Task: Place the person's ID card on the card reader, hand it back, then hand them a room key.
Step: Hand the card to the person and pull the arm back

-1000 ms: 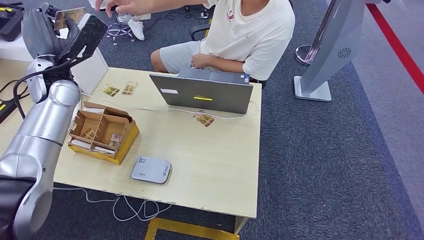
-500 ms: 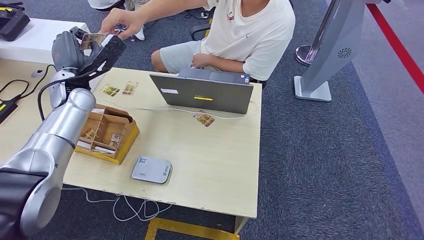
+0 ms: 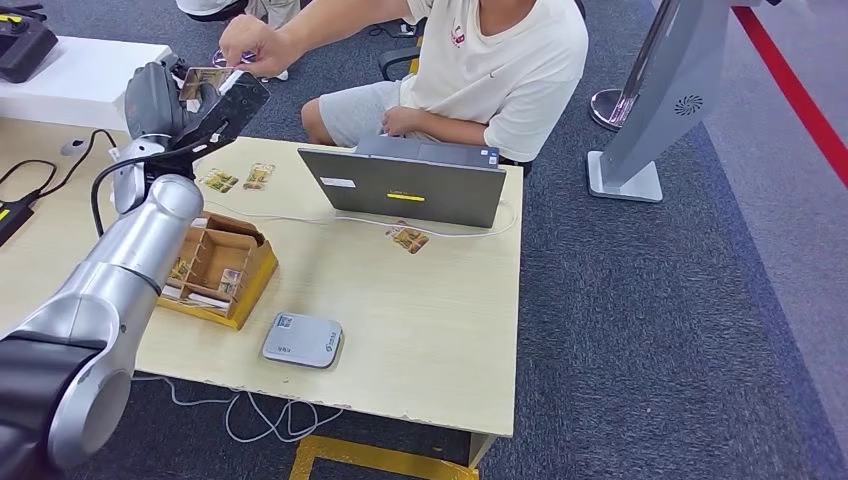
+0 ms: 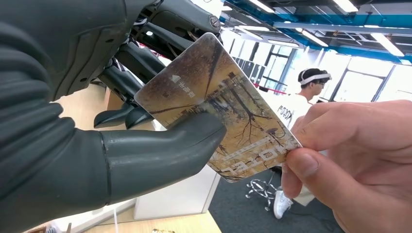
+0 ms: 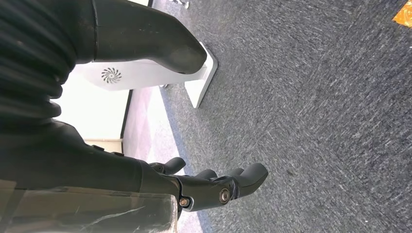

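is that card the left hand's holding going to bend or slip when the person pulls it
The card looks flat and straight though pinched at both ends, so probably stiff. Its face looks glossy, so it may slide from under the left hand thumb. It looks thin and likely light for the person's hand.

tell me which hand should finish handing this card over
Left. The left hand already pinches the card, and the person's hand grips its far end. The right hand hangs over the carpet, holding nothing.
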You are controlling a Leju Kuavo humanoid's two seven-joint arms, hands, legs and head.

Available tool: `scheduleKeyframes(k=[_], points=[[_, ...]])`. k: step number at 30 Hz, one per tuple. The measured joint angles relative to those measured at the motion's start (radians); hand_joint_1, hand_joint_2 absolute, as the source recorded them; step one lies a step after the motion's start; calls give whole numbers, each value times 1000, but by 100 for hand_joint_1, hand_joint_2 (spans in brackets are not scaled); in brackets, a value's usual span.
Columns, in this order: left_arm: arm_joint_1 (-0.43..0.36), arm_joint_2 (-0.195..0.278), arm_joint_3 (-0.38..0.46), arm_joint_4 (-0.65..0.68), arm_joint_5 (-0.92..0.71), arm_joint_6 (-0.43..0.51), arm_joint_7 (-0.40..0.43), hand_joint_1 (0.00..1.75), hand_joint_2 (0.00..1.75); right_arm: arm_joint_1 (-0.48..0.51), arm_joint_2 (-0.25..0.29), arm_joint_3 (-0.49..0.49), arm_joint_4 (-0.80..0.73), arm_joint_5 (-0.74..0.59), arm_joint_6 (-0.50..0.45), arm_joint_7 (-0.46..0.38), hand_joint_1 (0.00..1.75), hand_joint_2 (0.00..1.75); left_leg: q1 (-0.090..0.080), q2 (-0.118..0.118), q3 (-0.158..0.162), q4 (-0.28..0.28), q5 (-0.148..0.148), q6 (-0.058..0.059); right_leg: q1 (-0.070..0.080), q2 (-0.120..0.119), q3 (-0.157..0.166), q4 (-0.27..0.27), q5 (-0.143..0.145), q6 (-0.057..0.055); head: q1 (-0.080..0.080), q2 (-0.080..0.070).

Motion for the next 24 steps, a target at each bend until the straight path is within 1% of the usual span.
scheduleKeyframes(k=[11, 12, 13, 15, 16, 17, 24], points=[[-4, -11, 0, 0, 4, -3, 0, 175, 175, -1, 0, 0, 0, 0, 0, 0, 0, 175, 0, 0, 0, 0, 0, 0, 0, 0, 0, 0, 0, 0, 0, 0], [-4, -11, 0, 0, 5, -3, 0, 167, 175, -1, 0, 0, 0, 0, 0, 0, 0, 175, 0, 0, 0, 0, 0, 0, 0, 0, 0, 0, 0, 0, 0, 0], [-4, -11, 0, 0, 7, -3, 0, 127, 175, -1, 0, 0, 0, 0, 0, 0, 0, 175, 0, 0, 0, 0, 0, 0, 0, 0, 0, 0, 0, 0, 0, 0], [-3, -11, 0, 0, 17, -3, 0, 39, 175, -2, 0, 0, 0, 0, 0, 0, 0, 175, 0, 0, 0, 0, 0, 0, 0, 0, 0, 0, 0, 0, 0, 0], [-3, -11, 0, 0, 23, -1, 0, 3, 175, -2, 0, 0, 0, 0, 0, 0, 0, 175, 0, 0, 0, 0, 0, 0, 0, 0, 0, 0, 0, 0, 0, 0], [-3, -11, 0, 0, 27, 3, -1, 0, 175, -2, 0, 0, 0, 0, 0, 0, 0, 175, 0, 0, 0, 0, 0, 0, 0, 0, 0, 0, 0, 0, 0, 0], [-4, -11, 0, 0, 40, 25, -14, 0, 175, -4, 0, 1, 0, 0, 0, 0, 0, 175, 0, 0, 0, 0, 0, 0, 0, 0, 0, 0, 0, 0, 0, 0]])
